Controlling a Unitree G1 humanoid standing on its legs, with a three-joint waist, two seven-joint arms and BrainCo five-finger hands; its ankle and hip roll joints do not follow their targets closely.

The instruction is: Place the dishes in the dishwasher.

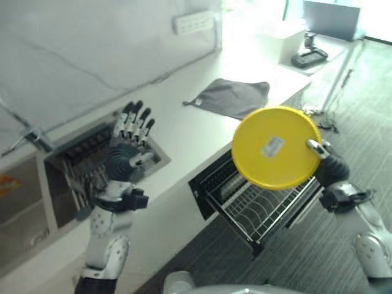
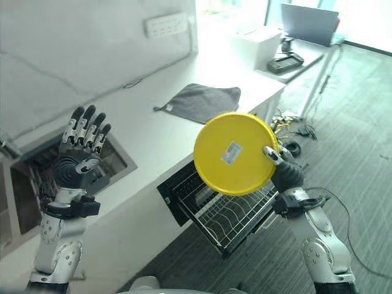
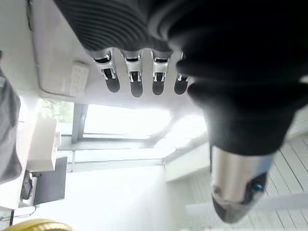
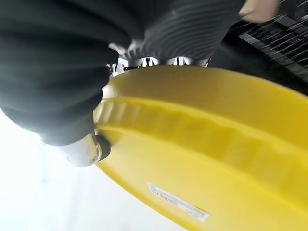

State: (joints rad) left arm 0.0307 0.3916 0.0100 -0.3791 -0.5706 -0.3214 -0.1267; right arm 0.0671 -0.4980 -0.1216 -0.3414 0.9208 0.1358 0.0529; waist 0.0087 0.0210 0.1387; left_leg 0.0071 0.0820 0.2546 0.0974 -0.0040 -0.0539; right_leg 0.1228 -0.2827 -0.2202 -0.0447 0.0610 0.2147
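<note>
My right hand [image 1: 329,166] is shut on the rim of a round yellow plate [image 1: 275,147], thumb on its underside face, which carries a small label. The plate [image 4: 202,159] is held upright in the air above the pulled-out wire rack [image 1: 260,208] of the dishwasher [image 2: 211,208], which sits open under the white counter. My left hand [image 1: 130,144] is raised over the counter near the sink, fingers [image 3: 135,79] straight and spread, holding nothing.
A grey cloth [image 1: 234,97] lies on the white counter [image 1: 184,131] behind the plate. A sink [image 1: 73,171] with a dark rack is set in the counter at the left. A white box and a dark device [image 1: 309,56] stand at the far end.
</note>
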